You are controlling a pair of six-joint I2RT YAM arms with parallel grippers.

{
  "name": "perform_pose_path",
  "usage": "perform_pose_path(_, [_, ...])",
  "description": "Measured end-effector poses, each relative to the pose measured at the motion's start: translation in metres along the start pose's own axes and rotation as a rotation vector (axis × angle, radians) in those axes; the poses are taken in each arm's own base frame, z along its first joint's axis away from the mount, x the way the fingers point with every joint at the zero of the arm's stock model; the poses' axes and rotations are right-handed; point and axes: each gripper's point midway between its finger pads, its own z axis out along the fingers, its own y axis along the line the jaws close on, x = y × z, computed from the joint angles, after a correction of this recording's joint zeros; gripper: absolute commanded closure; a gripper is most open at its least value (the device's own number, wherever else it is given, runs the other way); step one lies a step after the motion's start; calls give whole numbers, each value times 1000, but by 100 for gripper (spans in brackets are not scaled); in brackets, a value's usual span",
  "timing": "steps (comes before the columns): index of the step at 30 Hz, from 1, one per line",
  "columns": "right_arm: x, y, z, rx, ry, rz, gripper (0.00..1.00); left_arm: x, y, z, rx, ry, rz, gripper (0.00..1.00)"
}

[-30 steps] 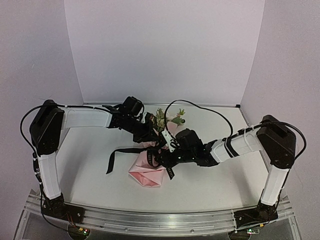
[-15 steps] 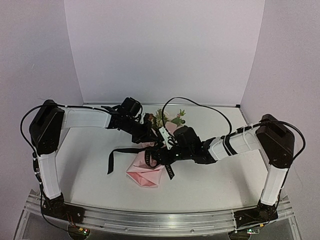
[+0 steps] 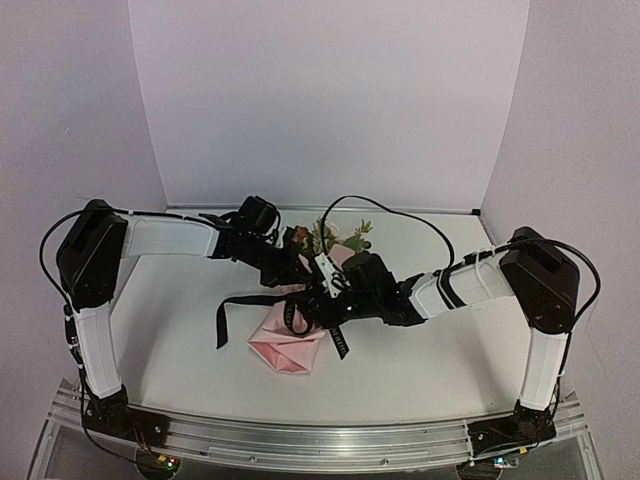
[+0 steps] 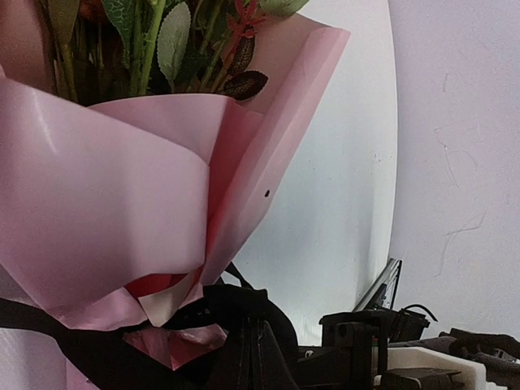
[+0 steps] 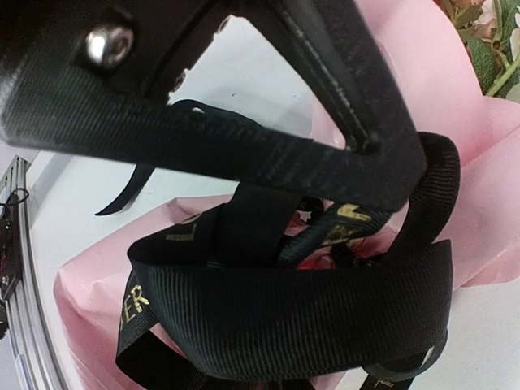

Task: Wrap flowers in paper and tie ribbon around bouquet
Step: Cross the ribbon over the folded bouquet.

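The bouquet lies mid-table: flowers pointing away, pale-pink paper folded round the stems. In the left wrist view the paper fills the left side, with leaves and stems at the top. A black lettered ribbon crosses the wrap, one tail at the left and one below. My left gripper is shut, with ribbon bunched at its tips. My right gripper is closed on a wide band of ribbon that hides its fingertips. The left gripper's fingers cross above it.
The white tabletop is walled by pale panels at the back and sides. An aluminium rail runs along the near edge. Black cables arc over the right arm. The right arm's body shows low in the left wrist view.
My right gripper has slid a little left against the wrap and its jaws have closed. The ribbon loop and paper base shifted slightly left. The left arm barely moved.
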Motion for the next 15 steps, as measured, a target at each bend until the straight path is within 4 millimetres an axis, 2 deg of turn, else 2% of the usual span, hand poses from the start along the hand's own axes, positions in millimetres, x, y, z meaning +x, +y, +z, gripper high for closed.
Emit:
perform_pose_path(8, [-3, 1, -3, 0, -4, 49, 100, 1, 8, -9, -1, -16, -8, 100])
perform_pose_path(15, [-18, 8, -18, -14, -42, 117, 100, 0, 5, -18, 26, -47, 24, 100])
